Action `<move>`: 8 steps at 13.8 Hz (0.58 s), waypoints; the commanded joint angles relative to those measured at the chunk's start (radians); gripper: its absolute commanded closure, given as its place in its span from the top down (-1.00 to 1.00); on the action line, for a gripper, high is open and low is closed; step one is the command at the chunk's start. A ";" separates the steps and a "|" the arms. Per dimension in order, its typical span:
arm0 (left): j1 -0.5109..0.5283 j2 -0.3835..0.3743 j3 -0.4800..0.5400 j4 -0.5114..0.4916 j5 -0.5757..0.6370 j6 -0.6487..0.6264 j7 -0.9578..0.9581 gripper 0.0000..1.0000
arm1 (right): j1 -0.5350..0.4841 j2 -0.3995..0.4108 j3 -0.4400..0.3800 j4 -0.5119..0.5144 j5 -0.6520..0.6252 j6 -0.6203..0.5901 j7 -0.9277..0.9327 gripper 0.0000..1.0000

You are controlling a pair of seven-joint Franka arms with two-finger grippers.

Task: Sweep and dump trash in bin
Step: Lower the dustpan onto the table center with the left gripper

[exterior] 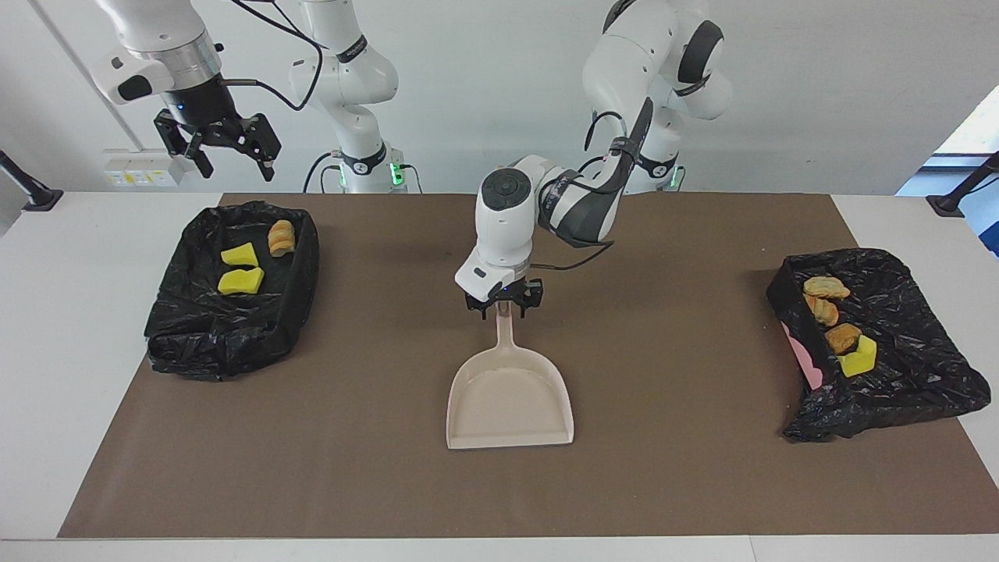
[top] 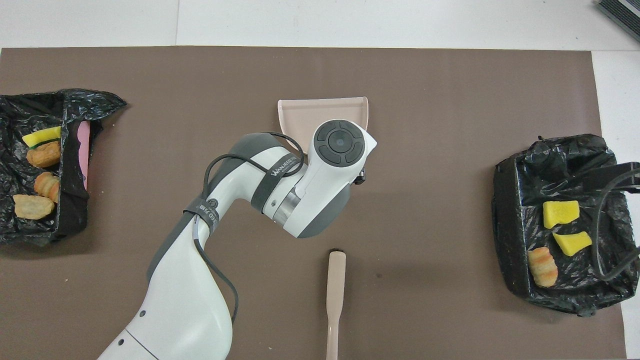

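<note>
In the facing view, the left pincer (exterior: 505,306) is down at the middle of the counter (exterior: 94,375), its fingers open around the top of the dustpan (exterior: 509,398) handle. The pan lies flat on the brown mat (exterior: 375,437), its open mouth pointing away from the robots. The right pincer (exterior: 218,152) hangs in the air with its fingers spread, holding nothing, above the bag-lined bin (exterior: 226,343) at the right arm's end. In that bin lie trash pieces — two yellow sponge bits (exterior: 240,269) and a brown bread chunk (exterior: 281,238). Well apart from the left pincer, at the left arm's end, a second bag-lined bin (exterior: 913,367) holds bread chunks (exterior: 827,300) and a yellow sponge piece (exterior: 860,357).

In the overhead view, the left arm (top: 280,200) covers its own pincer and the dustpan handle — only the pan's mouth (top: 320,107) shows. A beige brush handle (top: 335,295) lies on the mat nearer to the robots than the pan. The trash sits in both bins (top: 510,240), none of it on the mat.
</note>
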 commanded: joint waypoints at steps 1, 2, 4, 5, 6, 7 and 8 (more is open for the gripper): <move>0.009 -0.072 0.029 -0.040 0.003 -0.021 0.004 1.00 | -0.007 -0.016 0.004 -0.023 0.013 0.017 0.011 1.00; 0.024 -0.110 0.050 -0.066 0.005 -0.021 0.039 1.00 | -0.007 -0.016 0.004 -0.023 0.013 0.017 0.011 1.00; 0.078 -0.191 0.064 -0.118 0.006 -0.033 0.179 1.00 | -0.007 -0.016 0.004 -0.023 0.013 0.017 0.011 1.00; 0.107 -0.217 0.064 -0.126 0.006 -0.059 0.229 1.00 | -0.006 -0.016 0.004 -0.023 0.013 0.017 0.010 1.00; 0.141 -0.239 0.064 -0.126 0.006 -0.097 0.252 1.00 | -0.006 -0.016 0.004 -0.023 0.013 0.017 0.010 1.00; 0.170 -0.268 0.064 -0.126 0.006 -0.121 0.266 1.00 | -0.006 -0.016 0.004 -0.023 0.013 0.017 0.011 1.00; 0.210 -0.299 0.064 -0.129 0.006 -0.137 0.298 1.00 | -0.004 -0.016 0.004 -0.023 0.013 0.017 0.013 1.00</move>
